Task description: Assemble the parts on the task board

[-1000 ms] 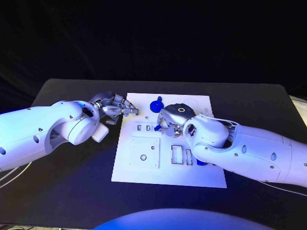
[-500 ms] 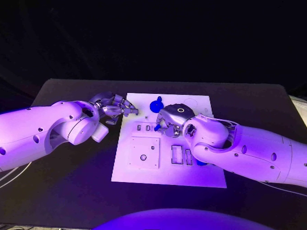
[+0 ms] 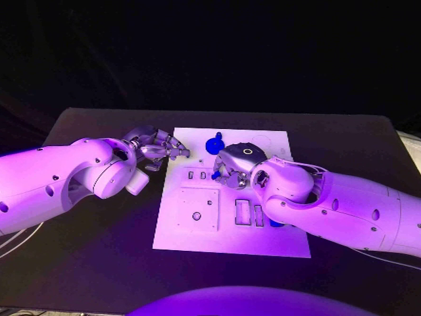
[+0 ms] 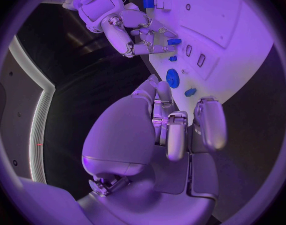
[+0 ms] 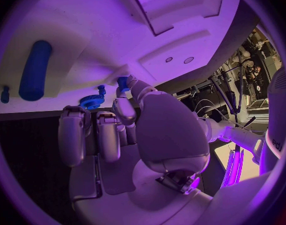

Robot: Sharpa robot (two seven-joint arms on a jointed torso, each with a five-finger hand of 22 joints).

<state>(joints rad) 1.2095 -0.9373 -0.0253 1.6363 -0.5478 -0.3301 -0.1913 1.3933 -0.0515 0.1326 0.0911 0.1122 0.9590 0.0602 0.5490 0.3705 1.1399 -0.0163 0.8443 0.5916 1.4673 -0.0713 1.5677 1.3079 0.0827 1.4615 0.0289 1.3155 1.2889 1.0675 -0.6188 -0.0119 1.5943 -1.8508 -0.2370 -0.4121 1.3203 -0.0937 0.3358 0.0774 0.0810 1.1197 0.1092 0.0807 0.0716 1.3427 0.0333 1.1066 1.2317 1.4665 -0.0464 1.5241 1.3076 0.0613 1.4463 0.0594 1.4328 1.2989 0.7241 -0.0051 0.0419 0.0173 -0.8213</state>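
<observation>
Task board (image 3: 231,245): white plate lying mid-bench, long side running near to far.
Bench (image 3: 97,263): black, bare around the plate.
Right hand (image 3: 231,166): low over the middle of the board, pinching a small blue part (image 5: 123,81) at a fingertip, other fingers curled back.
Left hand (image 3: 156,146): just off the board's far-left edge, fingers loosely apart, grasping nothing.
Blue gear (image 3: 214,145): flat on the board's far end, between the two hands, a small blue piece (image 4: 190,92) just beside it.
Blue cylinder (image 5: 35,70): lying on the board, well apart from the gear.
Step in hand: probably seating the pinched part into a slot near the board's middle.
Doing it well: keep the pinch firm, square the part to its recess, lower straight, release only once seated; keep the left hand out of the way.
View differences: right wrist view (image 5: 121,110) reveals the pinched part, also visible at the fingertip in the head view; left wrist view (image 4: 174,130) confirms an empty palm and gives a side look at the right hand (image 4: 149,35) at work.
</observation>
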